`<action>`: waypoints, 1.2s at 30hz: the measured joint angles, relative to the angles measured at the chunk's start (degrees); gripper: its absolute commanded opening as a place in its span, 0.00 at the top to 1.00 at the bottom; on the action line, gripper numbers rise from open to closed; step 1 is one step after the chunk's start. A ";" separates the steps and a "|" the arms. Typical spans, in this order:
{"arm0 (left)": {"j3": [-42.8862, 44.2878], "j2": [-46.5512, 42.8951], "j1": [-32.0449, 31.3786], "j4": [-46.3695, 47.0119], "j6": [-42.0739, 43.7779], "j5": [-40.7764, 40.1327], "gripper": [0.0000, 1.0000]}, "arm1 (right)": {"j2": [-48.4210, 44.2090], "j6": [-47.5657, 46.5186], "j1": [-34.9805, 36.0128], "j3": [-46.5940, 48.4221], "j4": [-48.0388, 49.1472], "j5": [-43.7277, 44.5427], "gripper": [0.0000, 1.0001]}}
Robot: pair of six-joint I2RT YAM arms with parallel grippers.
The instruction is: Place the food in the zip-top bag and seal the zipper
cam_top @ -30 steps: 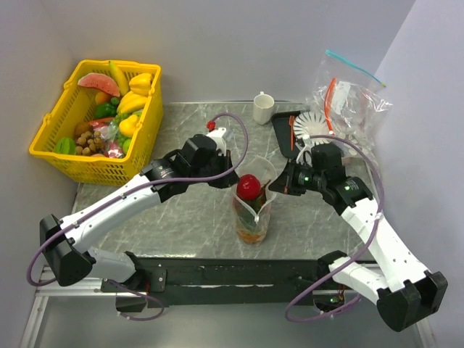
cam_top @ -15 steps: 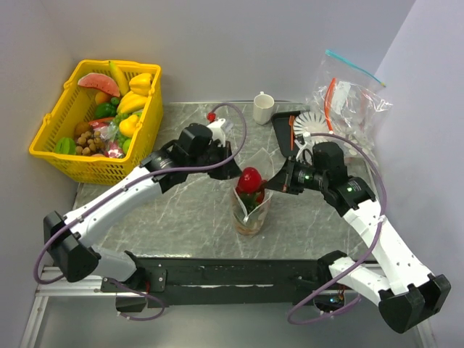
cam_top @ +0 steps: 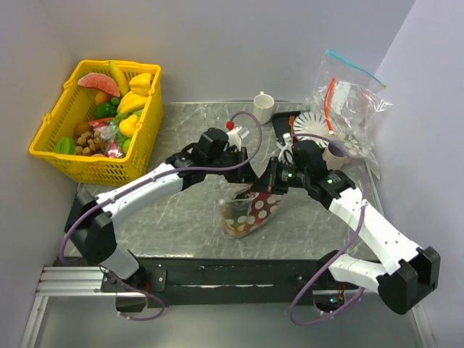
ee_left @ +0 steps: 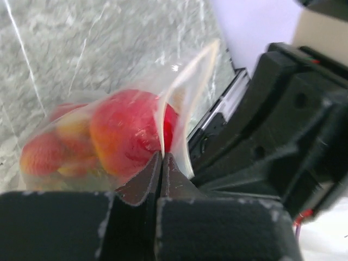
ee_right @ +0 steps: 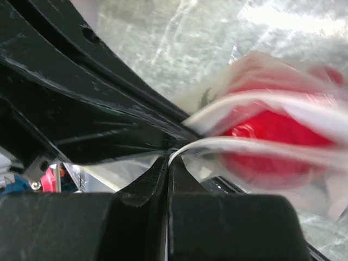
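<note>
The dotted zip-top bag [cam_top: 246, 212] hangs tilted over the table's middle, its mouth held between both grippers. Red and orange food shows through its wall: the apple [ee_left: 130, 130], and the red fruit [ee_right: 272, 141] in the right wrist view. My left gripper [cam_top: 250, 176] is shut on the bag's mouth edge; the pale zipper strip [ee_left: 187, 92] rises from its jaws. My right gripper [cam_top: 270, 181] is shut on the opposite edge of the mouth, where the strip [ee_right: 244, 142] curves away. The two grippers nearly touch.
A yellow basket [cam_top: 76, 156] of toy fruit stands at the back left. A white cup [cam_top: 262, 108], a black tray [cam_top: 284, 130] with a white disc, and other clear bags [cam_top: 351, 101] lie at the back right.
Both grippers came together over the bag's mouth, narrowing the opening. The bag has tipped from upright to tilted and hangs lower left; the apple no longer shows at the top.
</note>
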 measured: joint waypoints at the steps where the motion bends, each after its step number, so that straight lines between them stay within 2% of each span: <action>1: 0.00 0.76 -0.07 -0.13 0.13 -0.02 0.94 | 0.31 0.02 0.09 -0.24 0.04 0.28 1.00; 4: 0.02 0.72 -0.20 -0.72 0.59 -0.83 0.92 | -0.22 -0.02 0.24 -0.28 -0.13 1.27 1.00; 6: 0.28 -0.11 -0.28 -1.25 1.27 -1.46 0.96 | -1.22 -0.02 0.42 -0.28 -0.35 1.90 1.00; 11: 2.82 -0.90 -0.31 -2.54 2.75 -1.88 0.99 | -4.07 0.20 0.44 -0.66 -0.13 3.08 0.88; 13: 2.82 -0.96 -0.31 -2.40 2.84 -1.68 0.99 | -5.46 0.39 0.44 -1.46 0.04 3.37 0.79; 17: 2.62 -0.96 -0.31 -2.10 2.78 -1.14 0.99 | -8.55 0.85 0.44 -2.80 -0.31 4.28 0.76; 22: 1.20 -0.96 -0.33 -1.03 2.69 -0.46 0.99 | -10.29 1.14 0.44 -2.99 -0.20 5.57 0.61; 27: 0.39 -0.87 -0.46 0.42 2.34 0.66 0.99 | -11.63 1.99 0.44 -5.60 0.61 5.99 0.38; 35: -0.33 -0.50 -0.52 2.19 1.40 2.03 0.99 | -15.23 6.01 0.42 -7.08 0.22 13.03 0.31; 36: -0.33 -0.31 -0.52 2.40 1.38 2.10 0.99 | -15.67 7.39 0.39 -7.08 0.22 14.34 0.20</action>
